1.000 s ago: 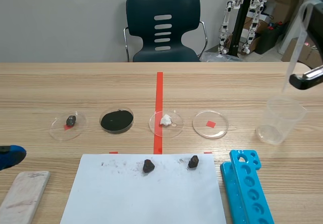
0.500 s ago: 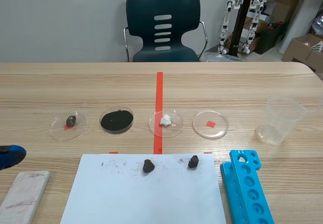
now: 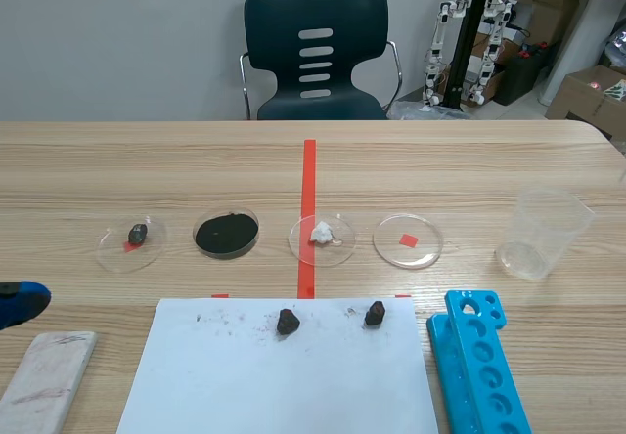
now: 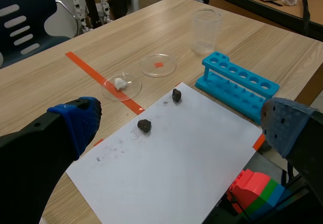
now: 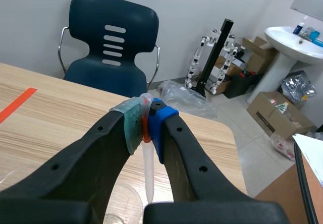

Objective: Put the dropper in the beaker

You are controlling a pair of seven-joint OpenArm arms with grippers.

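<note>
Since a second earlier, my right gripper (image 5: 145, 125) had moved out of the scene view to the right. It pinched the dropper (image 5: 148, 176) upright between its pads, to the right of the clear beaker (image 3: 543, 231). My left gripper (image 4: 181, 125) stood spread wide over the white paper sheet (image 4: 166, 168).

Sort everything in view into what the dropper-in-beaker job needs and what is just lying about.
Job in hand:
clear plastic dropper, pinched in the right gripper
clear plastic beaker

Lying about:
blue plastic test-tube rack
white paper sheet with two dark lumps
four clear round petri dishes
pale marble-like block
</note>
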